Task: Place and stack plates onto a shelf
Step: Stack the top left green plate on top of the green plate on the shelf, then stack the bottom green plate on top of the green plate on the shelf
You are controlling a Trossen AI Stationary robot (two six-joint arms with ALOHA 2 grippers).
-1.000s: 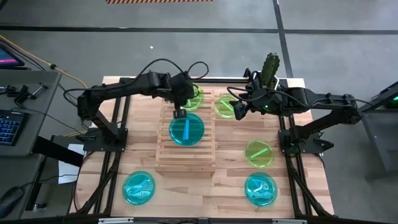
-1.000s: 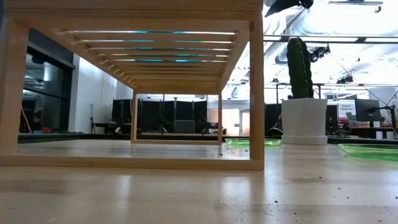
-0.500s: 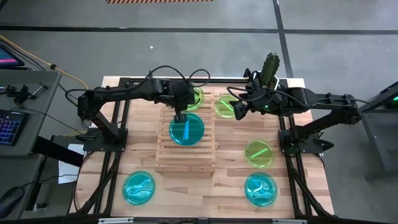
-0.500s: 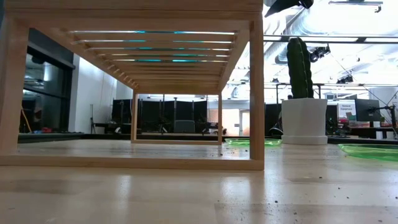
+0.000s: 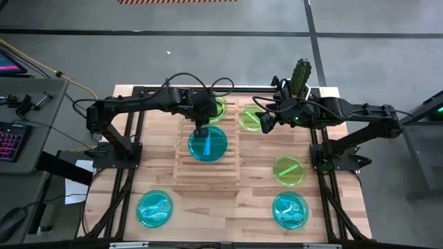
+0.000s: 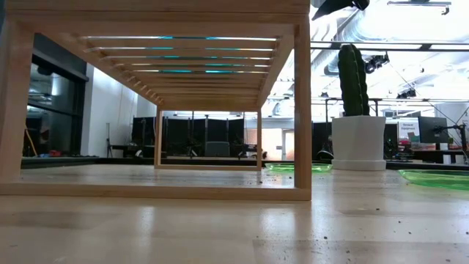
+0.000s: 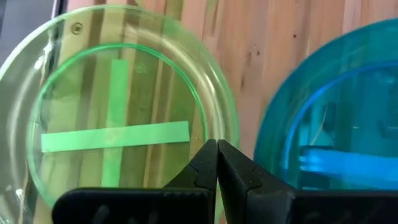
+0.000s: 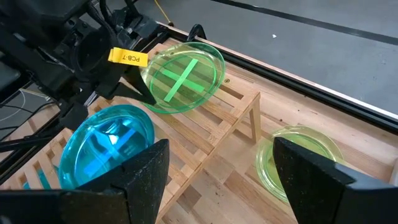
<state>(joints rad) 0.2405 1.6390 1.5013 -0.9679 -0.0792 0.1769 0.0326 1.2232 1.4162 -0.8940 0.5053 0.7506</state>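
Observation:
The wooden slatted shelf (image 5: 206, 158) stands mid-table. It carries a lime green plate (image 5: 216, 108) at its far end and a cyan plate (image 5: 208, 144) nearer the middle, both lying flat on the slats. My left gripper (image 5: 201, 128) is shut and points down between these two plates. In the left wrist view its tips (image 7: 216, 148) stand at the green plate's rim (image 7: 224, 112), beside the cyan plate (image 7: 329, 124). My right gripper (image 5: 266, 122) is open and empty, beside a green plate (image 5: 250, 117) on the table to the shelf's right. My left gripper's shut fingertips (image 7: 208, 155) come from above at the green plate's rim (image 7: 229, 134), on the side facing the cyan plate. I cannot tell whether they touch the rim or the slats.
A green plate (image 5: 288, 170) and a cyan plate (image 5: 290, 210) lie on the table's right, a cyan plate (image 5: 154, 208) at the near left. A potted cactus (image 5: 302, 72) stands at the far right edge. The shelf's near end (image 5: 206, 176) is bare.
My left arm's wrist has moved a little toward the table's near edge above the shelf, with the gripper staying between the two plates. The plates have kept their places.

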